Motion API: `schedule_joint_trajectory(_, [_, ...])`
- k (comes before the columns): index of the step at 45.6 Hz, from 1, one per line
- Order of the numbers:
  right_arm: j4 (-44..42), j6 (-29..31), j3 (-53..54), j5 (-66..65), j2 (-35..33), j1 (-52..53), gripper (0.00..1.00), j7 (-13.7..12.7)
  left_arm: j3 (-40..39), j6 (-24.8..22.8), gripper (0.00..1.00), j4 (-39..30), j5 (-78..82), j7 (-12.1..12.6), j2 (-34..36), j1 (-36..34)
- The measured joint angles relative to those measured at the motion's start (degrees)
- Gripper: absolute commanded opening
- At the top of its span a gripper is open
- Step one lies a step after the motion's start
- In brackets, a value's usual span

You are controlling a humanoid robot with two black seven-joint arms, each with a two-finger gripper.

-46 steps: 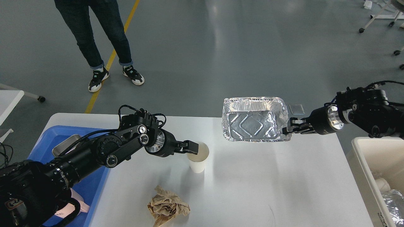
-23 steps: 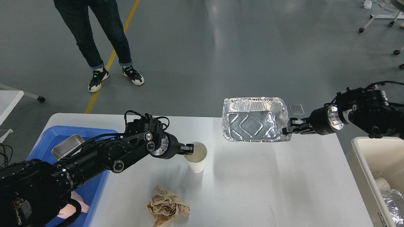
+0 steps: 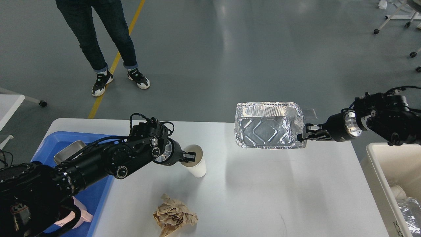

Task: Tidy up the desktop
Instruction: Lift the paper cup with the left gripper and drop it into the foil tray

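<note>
At the near edge of the wide white rectangular desk (image 3: 256,197) lies a crumpled ball of brown paper (image 3: 174,215), untouched, so I judge the tidying is not finished. A little farther, the left claw (image 3: 190,157) is pinching the rim of a white paper cup (image 3: 196,164), which is tilted, near the blue plastic tray (image 3: 98,191) on the left. Farthest, the right claw (image 3: 305,135) is pressed on the edge of a shiny rectangular foil container (image 3: 266,130), held above the desk; the cream-coloured bin (image 3: 378,171) at the right already holds some waste.
</note>
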Motion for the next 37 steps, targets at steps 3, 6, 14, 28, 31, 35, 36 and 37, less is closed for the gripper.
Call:
schedule_joint_trajectory(3, [0.0, 0.0, 0.0, 0.0, 0.0, 0.0, 0.0, 0.0, -0.4, -0.8, 0.0, -0.5, -0.4, 0.1, 1.7, -0.3])
schedule_joint_trajectory(6, [0.0, 0.0, 0.0, 0.0, 0.0, 0.0, 0.0, 0.0, -0.8, -2.2, 0.0, -1.2, -0.9, 0.2, 4.0, -0.5])
schedule_joint_trajectory(14, [0.0, 0.1, 0.0, 0.0, 0.3, 0.0, 0.0, 0.1, -2.0, -6.9, 0.0, -6.5, -3.3, -1.0, 14.8, -2.3])
schedule_joint_trajectory(28, [0.4, 0.8, 0.0, -0.2, 0.6, 0.2, 0.0, 0.3, -12.8, -18.9, 0.0, -11.3, -8.3, -1.4, 29.2, -14.5])
schedule_joint_trajectory(31, [0.4, 0.9, -0.1, -0.2, 1.0, 0.2, 0.0, 0.3, -14.3, -19.4, 0.0, -10.7, -9.0, -1.2, 29.5, -18.9])
schedule_joint_trajectory(35, [0.3, 0.9, -0.2, -0.3, 1.3, 0.2, 0.0, 0.2, -14.8, -19.6, 0.0, -9.1, -10.2, -0.9, 29.0, -24.4])
schedule_joint_trajectory(36, [0.3, 0.9, -0.2, -0.3, 1.4, 0.2, 0.0, 0.1, -14.8, -19.6, 0.0, -8.5, -10.4, -0.8, 28.5, -25.3])
schedule_joint_trajectory(37, [0.3, 0.9, -0.2, -0.3, 1.4, 0.2, 0.0, 0.1, -14.8, -19.6, 0.0, -7.8, -10.6, -0.7, 27.8, -26.2])
